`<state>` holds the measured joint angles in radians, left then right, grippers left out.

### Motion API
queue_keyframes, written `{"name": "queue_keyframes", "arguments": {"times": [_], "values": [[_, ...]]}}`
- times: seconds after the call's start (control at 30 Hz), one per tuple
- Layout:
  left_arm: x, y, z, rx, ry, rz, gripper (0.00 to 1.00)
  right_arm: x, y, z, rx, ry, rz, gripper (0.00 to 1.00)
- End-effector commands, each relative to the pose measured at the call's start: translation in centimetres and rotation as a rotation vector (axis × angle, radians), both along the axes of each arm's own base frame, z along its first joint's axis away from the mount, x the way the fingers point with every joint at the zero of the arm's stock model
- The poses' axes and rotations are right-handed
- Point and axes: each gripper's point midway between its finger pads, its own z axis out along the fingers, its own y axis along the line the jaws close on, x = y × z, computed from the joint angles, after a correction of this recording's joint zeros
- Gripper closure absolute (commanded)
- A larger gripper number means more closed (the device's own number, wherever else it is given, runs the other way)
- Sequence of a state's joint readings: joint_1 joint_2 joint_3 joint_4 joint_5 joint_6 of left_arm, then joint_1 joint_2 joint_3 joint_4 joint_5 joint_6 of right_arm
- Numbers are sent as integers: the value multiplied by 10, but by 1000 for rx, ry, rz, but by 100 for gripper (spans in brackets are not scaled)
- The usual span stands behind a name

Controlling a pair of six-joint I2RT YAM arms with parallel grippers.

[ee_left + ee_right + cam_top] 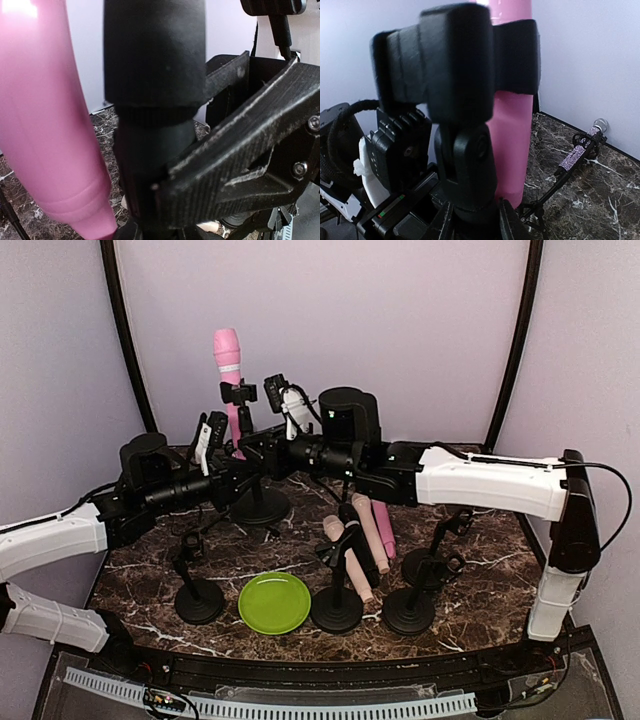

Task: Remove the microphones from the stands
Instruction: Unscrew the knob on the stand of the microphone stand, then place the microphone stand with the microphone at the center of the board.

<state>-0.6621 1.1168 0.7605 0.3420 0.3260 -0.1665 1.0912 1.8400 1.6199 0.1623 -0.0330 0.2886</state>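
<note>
A pink microphone (227,352) stands upright in the clip (240,393) of a black stand (260,506) at the back of the table. My left gripper (238,448) is shut on the stand's post (155,100), with the pink microphone (45,125) just beside it. My right gripper (262,398) reaches in higher up. In the right wrist view its fingers (510,224) press on either side of the stand's swivel neck (470,165), just under the clip (465,60). The microphone (512,140) sits behind, still in the clip.
A green plate (274,601) lies at the front. Around it stand four more black stands (199,600) (336,608) (410,608), with two beige (348,558), a black (365,540) and a pink microphone (383,528). A glittery purple microphone (577,152) rests on another stand.
</note>
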Motion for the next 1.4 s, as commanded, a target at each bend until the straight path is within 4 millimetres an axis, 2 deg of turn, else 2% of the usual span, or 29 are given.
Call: {"name": "queue_keyframes", "arguments": {"times": [0.0, 0.17, 0.3, 0.43, 0.53, 0.63, 0.73, 0.87, 0.93, 1.03, 1.2, 1.27, 1.37], "values": [[-8, -4, 57, -92, -153, -51, 100, -8, 5, 20, 40, -33, 31, 81], [-18, -7, 65, -98, -183, -110, 100, -14, -12, 34, 90, -54, 124, 93], [-38, -18, 72, -109, -210, -245, 100, -34, -33, 52, 177, -60, 337, 95], [-59, -26, 76, -125, -220, -387, 100, -65, -55, 67, 242, -74, 572, 94], [-71, -33, 78, -126, -203, -485, 100, -81, -62, 69, 239, -63, 687, 94], [-74, -35, 77, -127, -192, -520, 100, -88, -65, 66, 229, -48, 740, 94], [-73, -35, 77, -124, -195, -512, 100, -84, -68, 63, 231, -46, 714, 85], [-68, -31, 77, -116, -212, -461, 100, -69, -82, 65, 253, -53, 624, 53], [-68, -30, 78, -115, -219, -456, 100, -61, -93, 65, 269, -60, 581, 41], [-69, -31, 77, -108, -217, -468, 100, -48, -109, 65, 285, -68, 511, 28], [-74, -37, 74, -95, -205, -509, 100, -27, -127, 77, 306, -102, 415, 16], [-76, -40, 74, -84, -201, -532, 100, -18, -125, 83, 281, -121, 391, 14], [-79, -47, 66, -57, -172, -568, 100, -16, -123, 103, 275, -168, 406, 11]]}}
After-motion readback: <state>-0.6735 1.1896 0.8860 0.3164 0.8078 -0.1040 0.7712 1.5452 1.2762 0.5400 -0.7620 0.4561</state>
